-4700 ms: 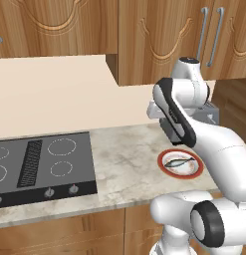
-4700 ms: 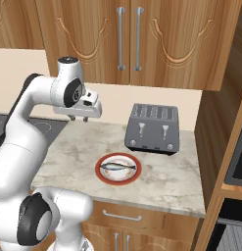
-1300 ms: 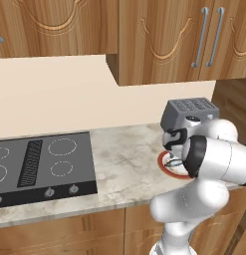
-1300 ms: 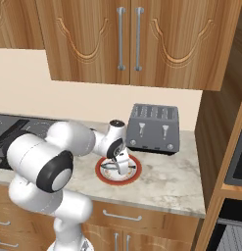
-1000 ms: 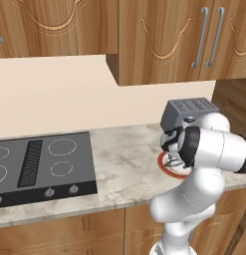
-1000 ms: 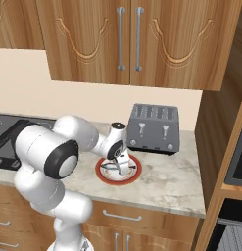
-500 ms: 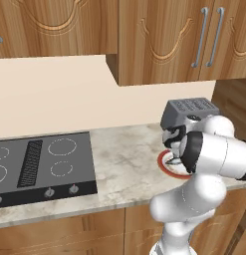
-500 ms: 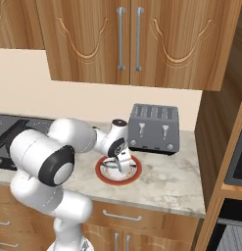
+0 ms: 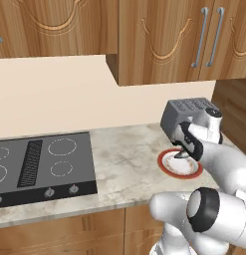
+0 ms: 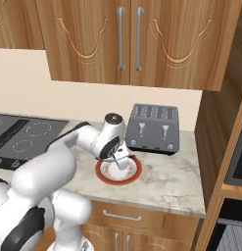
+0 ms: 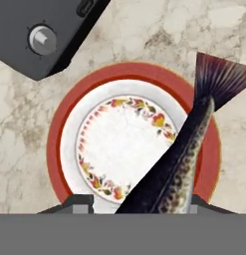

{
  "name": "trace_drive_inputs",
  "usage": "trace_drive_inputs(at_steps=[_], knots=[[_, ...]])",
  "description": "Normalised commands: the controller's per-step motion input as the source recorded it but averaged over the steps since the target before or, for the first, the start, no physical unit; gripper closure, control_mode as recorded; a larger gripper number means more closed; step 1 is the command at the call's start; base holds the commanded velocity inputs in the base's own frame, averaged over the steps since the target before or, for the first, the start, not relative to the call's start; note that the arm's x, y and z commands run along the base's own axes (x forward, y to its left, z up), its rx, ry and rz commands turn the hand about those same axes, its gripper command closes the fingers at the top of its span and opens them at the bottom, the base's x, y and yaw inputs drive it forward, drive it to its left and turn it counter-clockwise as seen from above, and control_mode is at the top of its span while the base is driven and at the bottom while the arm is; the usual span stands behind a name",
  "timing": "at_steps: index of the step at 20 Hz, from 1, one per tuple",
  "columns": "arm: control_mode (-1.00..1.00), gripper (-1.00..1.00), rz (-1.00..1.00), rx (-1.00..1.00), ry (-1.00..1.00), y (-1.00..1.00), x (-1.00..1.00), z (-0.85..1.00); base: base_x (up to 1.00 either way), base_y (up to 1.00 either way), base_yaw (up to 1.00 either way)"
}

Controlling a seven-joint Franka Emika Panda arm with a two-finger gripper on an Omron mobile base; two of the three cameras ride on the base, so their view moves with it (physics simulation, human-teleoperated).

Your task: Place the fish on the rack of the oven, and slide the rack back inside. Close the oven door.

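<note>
Fish [image 11: 182, 154] hanging in the hand [image 11: 139, 201] above a round plate [image 11: 69, 144].

Speckled and slender, with a dark fanned tail, the fish is sitting between the two dark fingertips, which are closing partway on its body. Below it the glossy white plate, red-rimmed with a floral ring, is lying on the marbled stone countertop [image 11: 144, 35], just beside a boxy grey toaster [image 10: 153, 128].
</note>
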Motion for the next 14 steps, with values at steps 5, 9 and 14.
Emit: trace_drive_inputs(at_steps=[5,9,14], knots=[[-1.00,1.00,0.12,-0.05,-0.06,0.04,-0.52,0.62,0.00,0.00,0.00],[-1.00,1.00,0.11,-0.09,-0.07,0.22,-0.45,0.37,0.00,0.00,0.00],[1.00,1.00,0.01,-0.02,-0.02,0.05,-0.08,0.04,-0.42,0.03,0.02]])
